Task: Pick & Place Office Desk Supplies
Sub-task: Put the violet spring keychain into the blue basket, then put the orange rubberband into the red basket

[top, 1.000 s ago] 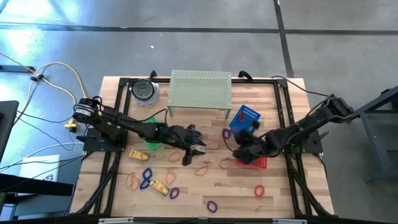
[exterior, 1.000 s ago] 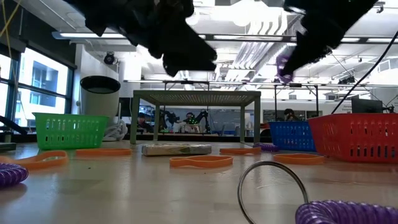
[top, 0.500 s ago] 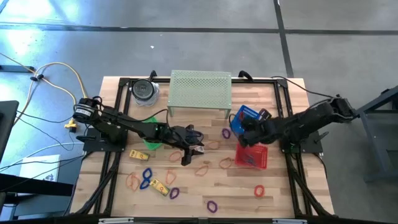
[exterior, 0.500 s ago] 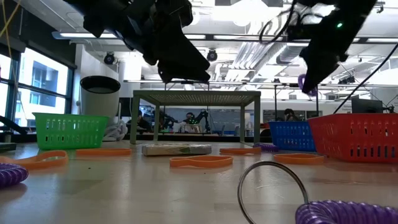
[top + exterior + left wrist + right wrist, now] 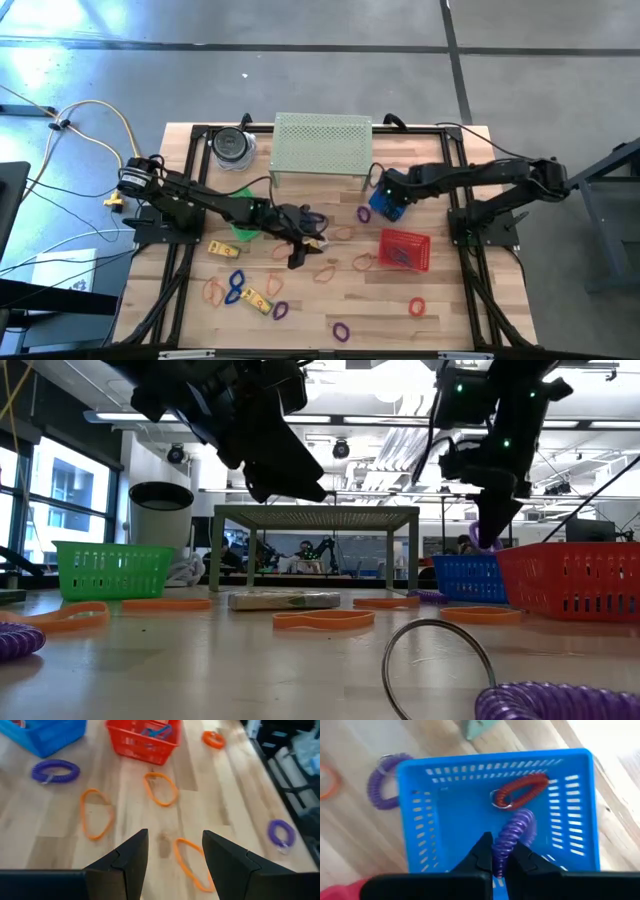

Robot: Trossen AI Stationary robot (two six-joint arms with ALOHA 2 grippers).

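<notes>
One purple coil (image 5: pixel 514 836) has been carried from over the red basket (image 5: pixel 405 250) to above the blue basket (image 5: pixel 495 815), right of centre, pinched tight in the right gripper (image 5: pixel 498 856). Dropping looks next. The left gripper (image 5: pixel 172 851), half open and empty, is held over orange bands (image 5: pixel 161 788).

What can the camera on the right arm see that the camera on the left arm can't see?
Only the right wrist view shows inside the blue basket: a red coil band lies in it, and the right gripper hangs above, shut on a purple coil band.

The left wrist view shows more of the red basket and of the orange band loops on the wood, and alone shows the left gripper, open and empty.

Both show the blue basket, a purple coil beside it on the wooden table.
</notes>
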